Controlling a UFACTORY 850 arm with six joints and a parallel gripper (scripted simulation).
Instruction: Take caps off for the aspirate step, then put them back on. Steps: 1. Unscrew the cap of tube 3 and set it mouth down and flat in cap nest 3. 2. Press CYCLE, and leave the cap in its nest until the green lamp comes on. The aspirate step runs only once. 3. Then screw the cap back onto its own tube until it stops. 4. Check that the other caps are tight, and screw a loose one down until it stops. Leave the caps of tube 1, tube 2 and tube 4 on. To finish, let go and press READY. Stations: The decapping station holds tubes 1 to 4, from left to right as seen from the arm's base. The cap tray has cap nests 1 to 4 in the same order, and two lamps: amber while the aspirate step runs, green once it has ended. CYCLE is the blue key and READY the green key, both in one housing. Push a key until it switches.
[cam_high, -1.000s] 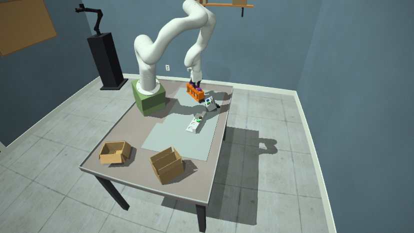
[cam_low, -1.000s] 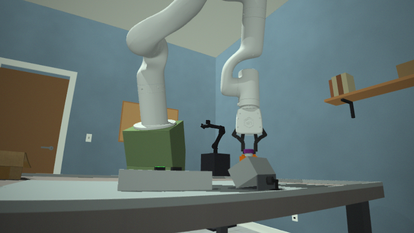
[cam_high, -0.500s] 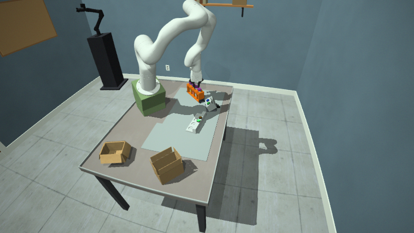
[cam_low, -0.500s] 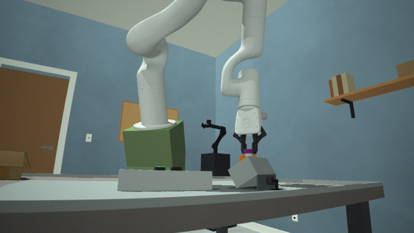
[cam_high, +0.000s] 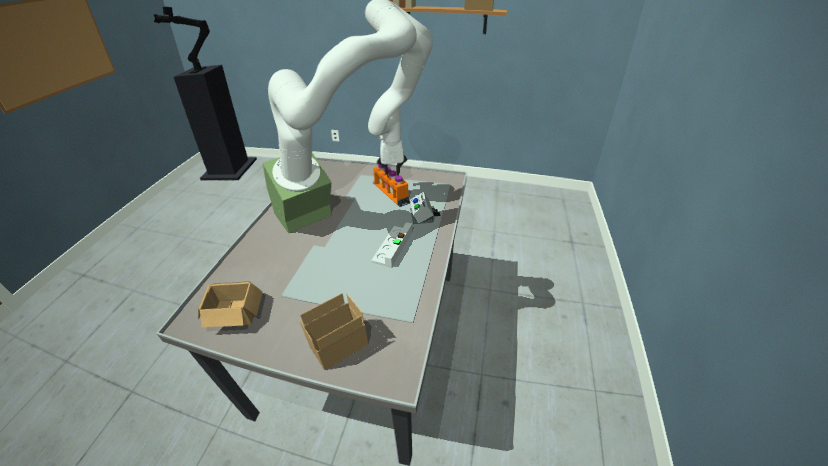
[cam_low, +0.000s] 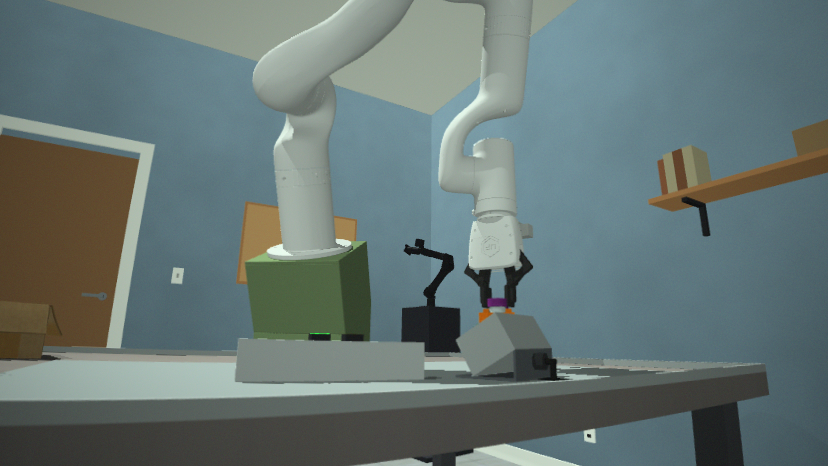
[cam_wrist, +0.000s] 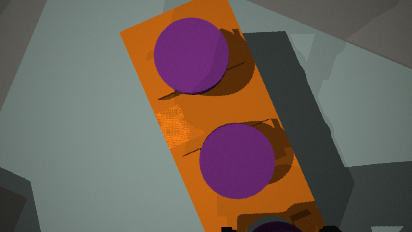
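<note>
The orange decapping station (cam_high: 387, 185) (cam_wrist: 175, 125) stands at the table's far side, with purple caps on its tubes. In the wrist view two caps (cam_wrist: 191, 55) (cam_wrist: 237, 161) sit on their tubes, and a third cap (cam_wrist: 275, 229) shows at the bottom edge. My gripper (cam_high: 394, 171) (cam_low: 496, 302) points straight down with its fingers on either side of that third cap (cam_low: 496, 302), slightly open and not clamping it. The cap tray (cam_high: 389, 254) (cam_low: 347, 361) shows its green lamp (cam_high: 398, 240) (cam_low: 319, 335) lit, and its visible nests look empty.
The grey key housing (cam_high: 424, 213) (cam_low: 504, 344) with the blue key (cam_high: 415, 199) and green key (cam_high: 416, 206) sits between station and tray. Two open cardboard boxes (cam_high: 230, 303) (cam_high: 334, 329) stand at the table's near end. The arm's green base (cam_high: 298, 199) is at the left.
</note>
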